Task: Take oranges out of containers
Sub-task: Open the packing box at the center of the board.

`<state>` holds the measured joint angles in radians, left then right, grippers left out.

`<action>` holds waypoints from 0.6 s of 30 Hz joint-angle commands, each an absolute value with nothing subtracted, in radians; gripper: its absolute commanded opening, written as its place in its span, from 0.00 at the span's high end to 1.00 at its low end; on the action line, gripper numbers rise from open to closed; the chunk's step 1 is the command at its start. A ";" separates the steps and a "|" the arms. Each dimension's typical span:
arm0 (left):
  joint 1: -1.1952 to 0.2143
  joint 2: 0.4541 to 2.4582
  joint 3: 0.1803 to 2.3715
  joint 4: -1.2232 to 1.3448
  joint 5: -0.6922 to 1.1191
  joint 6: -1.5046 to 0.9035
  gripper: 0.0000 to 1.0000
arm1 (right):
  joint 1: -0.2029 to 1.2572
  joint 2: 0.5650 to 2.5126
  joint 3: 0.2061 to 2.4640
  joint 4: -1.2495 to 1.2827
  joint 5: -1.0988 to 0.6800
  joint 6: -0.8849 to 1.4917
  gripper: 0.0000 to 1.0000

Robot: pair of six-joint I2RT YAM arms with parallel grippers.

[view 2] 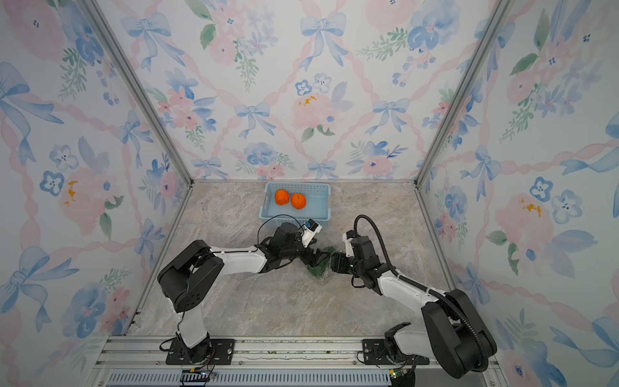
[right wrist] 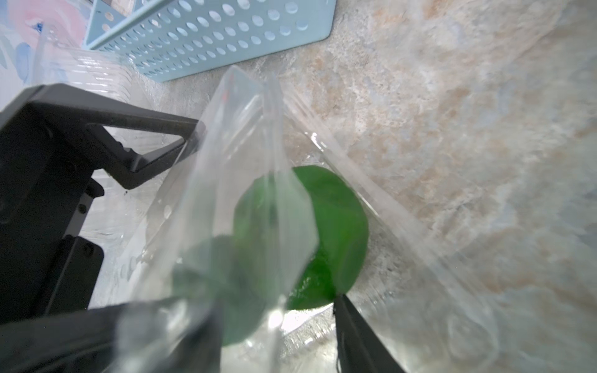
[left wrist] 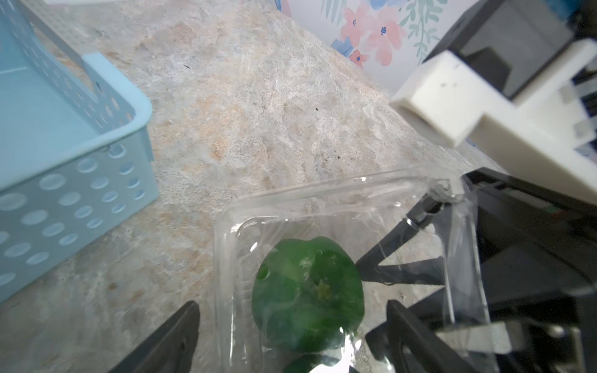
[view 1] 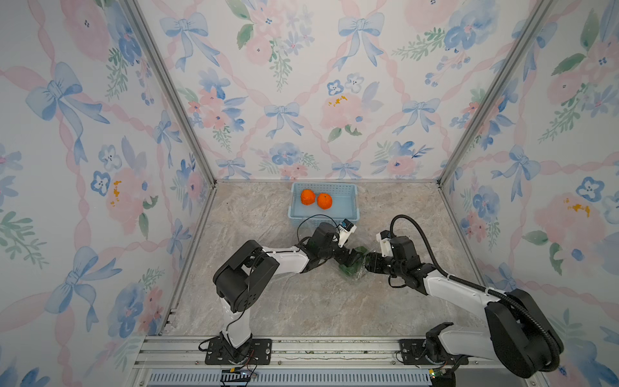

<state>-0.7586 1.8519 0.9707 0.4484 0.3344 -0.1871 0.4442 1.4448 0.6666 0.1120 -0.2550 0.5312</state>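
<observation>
I count four oranges in all. The two bright orange fruits (view 1: 307,196) (view 1: 324,201) lie side by side in the single light-blue basket (view 1: 323,184), just above frame centre in both top views. The two dark green fruits (left wrist: 307,290) (left wrist: 310,363), glossy and with a pale stem dimple on the nearer one, sit in one of the two clear trays (left wrist: 223,258) I can make out, on the marbled table (view 1: 268,301) just below centre between my two arms. My left gripper (left wrist: 292,306) has its jaws wide apart astride the tray wall and a green fruit, clamped on nothing; my right gripper (right wrist: 279,302) also has its jaws apart, with a thin clear flap of the tray standing between them.
</observation>
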 commanded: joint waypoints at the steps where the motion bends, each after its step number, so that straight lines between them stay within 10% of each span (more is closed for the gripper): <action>1: -0.758 1.824 0.960 0.429 0.400 -0.182 0.08 | 0.439 1.441 0.687 0.118 -0.278 0.501 0.41; 18: -0.756 1.833 0.957 0.472 0.455 -0.198 0.08 | 0.417 1.499 0.720 0.119 -0.310 0.492 0.22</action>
